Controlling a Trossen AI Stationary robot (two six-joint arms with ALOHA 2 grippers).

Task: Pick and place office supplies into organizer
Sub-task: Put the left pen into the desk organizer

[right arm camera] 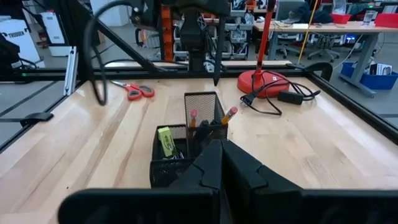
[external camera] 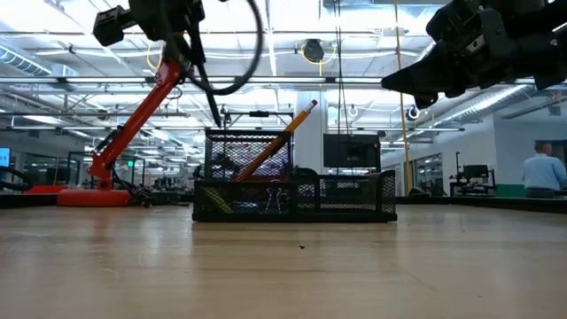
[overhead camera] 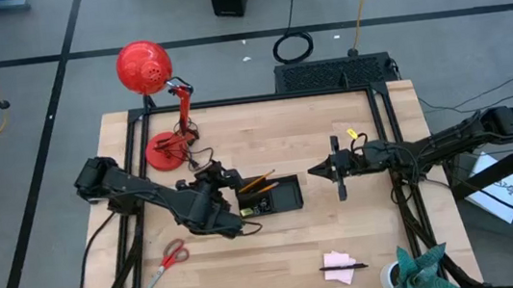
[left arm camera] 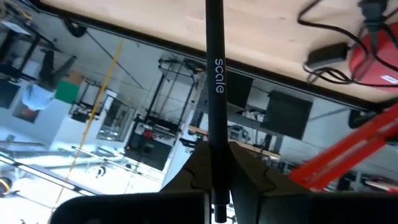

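Note:
My left gripper [overhead camera: 222, 180] [external camera: 182, 35] hangs over the left end of the black mesh organizer [overhead camera: 269, 198] [external camera: 292, 184] [right arm camera: 186, 146], shut on a thin black pen [left arm camera: 215, 74] [external camera: 205, 89] [right arm camera: 217, 56]. The pen's tip is just above the organizer's tall cup. Orange pencils [external camera: 283, 137] [right arm camera: 228, 115] lean in that cup, and a yellow-green piece [right arm camera: 165, 140] stands in a low compartment. My right gripper [overhead camera: 317, 171] [right arm camera: 214, 158] floats shut to the organizer's right. Red-handled scissors [overhead camera: 169, 260] [right arm camera: 134, 91] lie flat on the table. A second pen [overhead camera: 343, 268] lies across the pink sticky pad [overhead camera: 340, 264]. My left gripper pinches the black pen between its two fingers [left arm camera: 249, 177], close to its upper end [left arm camera: 216, 140]; a short stub of the pen sticks out behind them. The fingers point mostly sideways and partly down. The pen hangs below them, slightly tilted, lifted clear of the organizer and table.
The red desk lamp's base [overhead camera: 167, 151] and its cable [right arm camera: 273, 93] sit at the table's far left, its arm [external camera: 133, 124] slanting up. A teal cloth in a cup [overhead camera: 416, 271] stands at the near right corner. Bare wood shows in front of the organizer [overhead camera: 278, 248].

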